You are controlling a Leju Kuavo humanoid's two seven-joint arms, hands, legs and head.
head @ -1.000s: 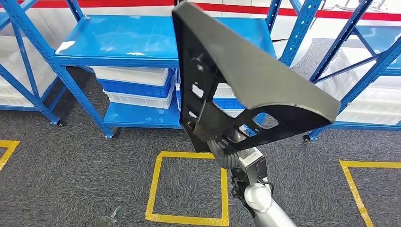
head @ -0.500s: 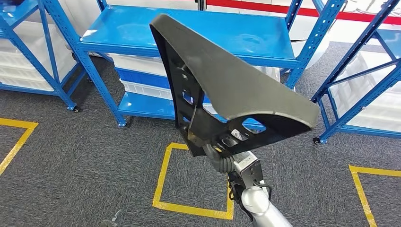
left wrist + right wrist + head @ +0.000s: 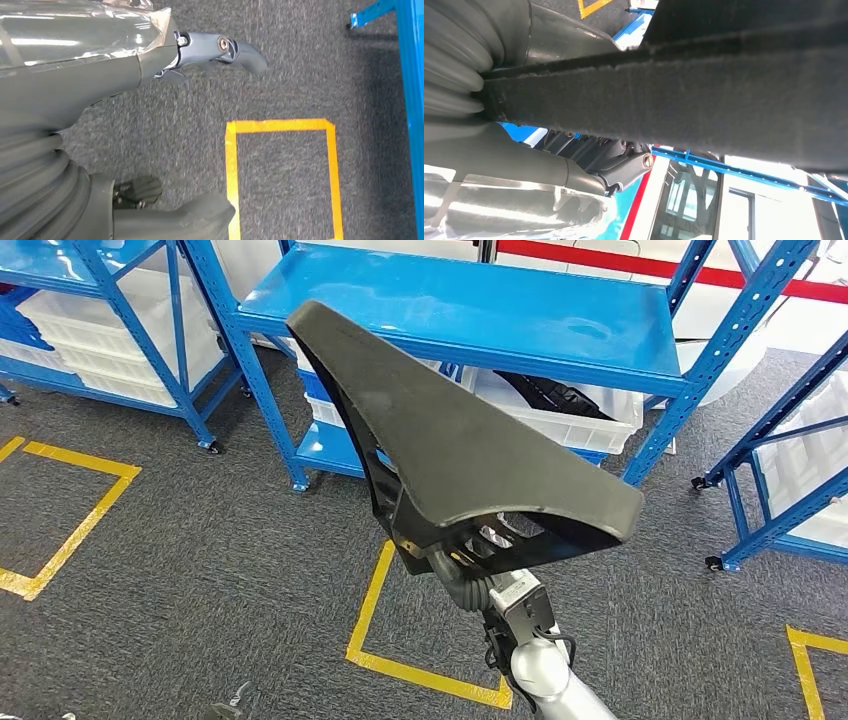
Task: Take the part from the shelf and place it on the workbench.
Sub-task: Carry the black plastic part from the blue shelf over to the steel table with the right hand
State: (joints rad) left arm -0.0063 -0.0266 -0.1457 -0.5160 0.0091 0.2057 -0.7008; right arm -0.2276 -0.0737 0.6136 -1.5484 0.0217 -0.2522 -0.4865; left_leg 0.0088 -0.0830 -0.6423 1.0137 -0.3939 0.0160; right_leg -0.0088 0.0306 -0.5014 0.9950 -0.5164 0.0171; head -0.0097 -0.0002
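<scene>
The part [image 3: 470, 455], a matte black wedge-shaped panel with a felt-like face and cut-out rib, is raised in front of the blue steel shelf [image 3: 560, 315], gripped underneath by the right hand [image 3: 462, 570]. Left hand [image 3: 220, 50] hangs empty, fingers apart, above grey carpet [image 3: 180, 570] with yellow tape squares [image 3: 372, 610]

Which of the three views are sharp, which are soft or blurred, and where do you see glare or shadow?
Head view: evenly lit and sharp; soft glare on the blue shelf, the black part matte. Left wrist view: carpet and yellow tape square crisp, left hand slightly soft, bright glare on its clear cover. Right wrist view: the part very near, dark and blurred; the background beyond is washed out.
</scene>
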